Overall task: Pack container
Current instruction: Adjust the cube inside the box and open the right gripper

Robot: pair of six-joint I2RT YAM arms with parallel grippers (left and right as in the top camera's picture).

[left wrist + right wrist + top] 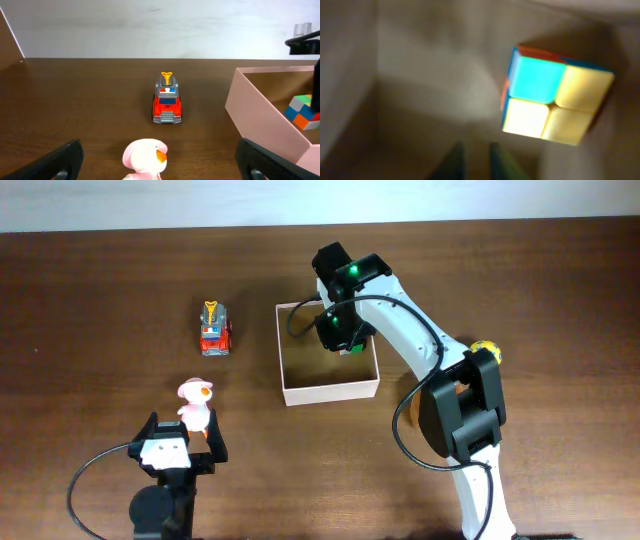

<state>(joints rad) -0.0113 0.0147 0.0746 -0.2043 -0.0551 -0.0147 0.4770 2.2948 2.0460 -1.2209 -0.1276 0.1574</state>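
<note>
The container (330, 390) is a square cream-white box with a tan inside, at the table's middle. It also shows in the left wrist view (260, 117). A coloured puzzle cube (555, 102) lies inside it by the right wall and also shows in the left wrist view (302, 112). My right gripper (340, 330) hangs over the container's far right corner. Its fingers (475, 147) are close together, empty, left of the cube. My left gripper (165, 162) is wide open above the table, short of a pink duck toy (145, 159), without touching it. The duck also shows in the overhead view (195, 400).
A red toy fire truck (215, 330) stands left of the container, beyond the duck, and also shows in the left wrist view (167, 102). A yellow object (486, 348) lies partly hidden behind the right arm. The table's far edge meets a white wall.
</note>
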